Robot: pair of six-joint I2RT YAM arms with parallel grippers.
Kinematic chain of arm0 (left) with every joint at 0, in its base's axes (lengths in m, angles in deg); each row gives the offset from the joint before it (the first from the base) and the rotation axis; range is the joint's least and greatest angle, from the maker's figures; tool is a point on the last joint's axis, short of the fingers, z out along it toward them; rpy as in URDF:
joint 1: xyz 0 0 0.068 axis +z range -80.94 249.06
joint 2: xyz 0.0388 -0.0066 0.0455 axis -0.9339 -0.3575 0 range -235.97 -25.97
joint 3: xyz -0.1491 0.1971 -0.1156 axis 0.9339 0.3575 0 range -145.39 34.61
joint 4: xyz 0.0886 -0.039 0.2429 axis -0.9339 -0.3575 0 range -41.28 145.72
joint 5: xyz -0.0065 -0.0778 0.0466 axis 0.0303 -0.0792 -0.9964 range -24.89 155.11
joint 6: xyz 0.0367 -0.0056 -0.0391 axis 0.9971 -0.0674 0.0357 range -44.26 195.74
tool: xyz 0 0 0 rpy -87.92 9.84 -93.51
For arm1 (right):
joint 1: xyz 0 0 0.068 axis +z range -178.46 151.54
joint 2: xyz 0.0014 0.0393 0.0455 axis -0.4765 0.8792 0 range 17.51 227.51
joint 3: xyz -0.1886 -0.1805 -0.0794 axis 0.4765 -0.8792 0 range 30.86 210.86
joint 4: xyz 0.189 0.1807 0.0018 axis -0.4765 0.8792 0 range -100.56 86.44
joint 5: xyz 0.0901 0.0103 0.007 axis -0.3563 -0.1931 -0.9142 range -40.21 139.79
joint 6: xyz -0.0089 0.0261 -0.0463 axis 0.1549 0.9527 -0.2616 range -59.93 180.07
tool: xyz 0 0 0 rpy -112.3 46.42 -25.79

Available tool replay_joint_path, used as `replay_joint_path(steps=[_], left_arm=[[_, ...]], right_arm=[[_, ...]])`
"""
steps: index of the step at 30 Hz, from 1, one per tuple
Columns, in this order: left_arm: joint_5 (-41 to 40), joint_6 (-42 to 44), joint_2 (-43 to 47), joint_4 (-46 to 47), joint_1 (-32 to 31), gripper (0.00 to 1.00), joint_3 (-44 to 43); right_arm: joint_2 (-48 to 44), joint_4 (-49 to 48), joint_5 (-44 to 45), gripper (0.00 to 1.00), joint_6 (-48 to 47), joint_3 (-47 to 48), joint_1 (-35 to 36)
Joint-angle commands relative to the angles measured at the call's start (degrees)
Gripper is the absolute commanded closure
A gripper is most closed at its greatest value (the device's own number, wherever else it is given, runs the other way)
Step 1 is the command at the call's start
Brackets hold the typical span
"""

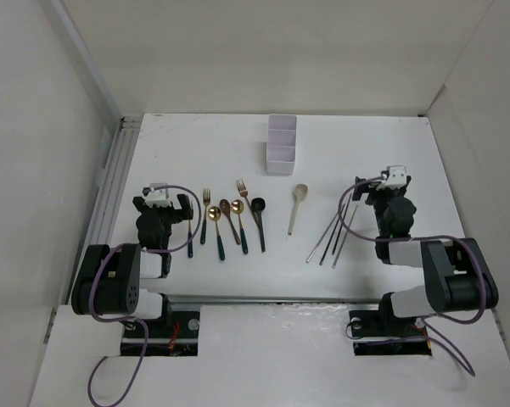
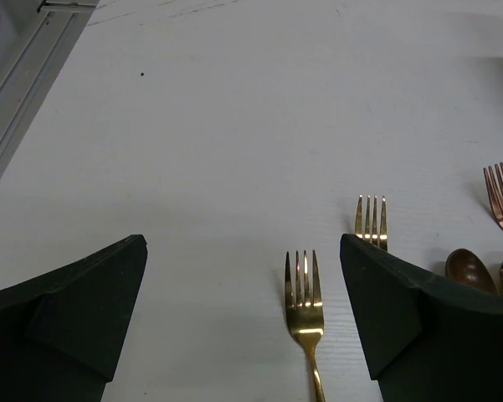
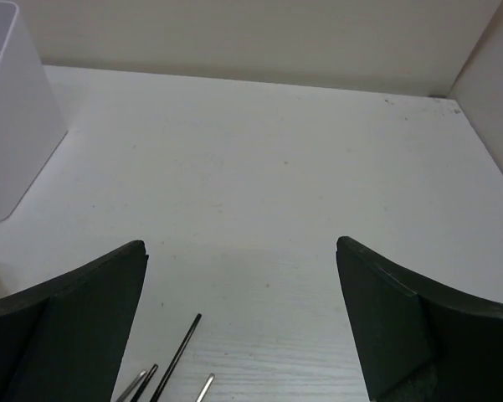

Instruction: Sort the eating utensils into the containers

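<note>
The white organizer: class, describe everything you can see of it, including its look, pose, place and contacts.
The white organizer is three square, open-topped compartments joined in a row running front to back. It looks like smooth white plastic. It stands upright on the table, near the far middle. No utensil shows inside it, and nothing but the table touches it. The pale spoon lies nearest, apart from it.

No readable text, label or number shows anywhere.
</note>
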Motion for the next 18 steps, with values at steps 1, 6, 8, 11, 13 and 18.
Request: replay_joint_path(steps=[1, 6, 8, 11, 13, 18], left_arm=[[-0.5, -0.1, 1.5, 12.5, -0.2, 0.00, -1.1], [-0.5, 0.7, 1.5, 12.5, -0.7, 0.00, -1.1], [0.1, 1.3, 2.3, 15.6, -0.7, 0.00, -0.2], [11.9, 5.6, 13.9, -7.7, -0.2, 0.00, -5.9], [18.5, 11.0, 19.3, -29.0, -0.7, 0.00, -19.5], [18.3, 14.7, 13.7, -49.4, -1.4, 0.00, -39.7]], right_arm=[[-4.4, 7.5, 2.6, 0.01, -0.3, 6.7, 1.3], [-10.8, 49.7, 15.2, 0.01, -2.2, 30.0, 3.4], [-10.8, 56.8, 21.2, 0.01, -7.2, 41.4, 6.4], [-9.7, 61.2, 35.0, 0.01, -20.6, 50.3, 11.7], [-8.6, 61.2, 41.4, 0.01, -29.7, 53.1, 13.4], [-5.6, 84.0, 38.3, 0.01, -10.8, 66.8, 12.2]])
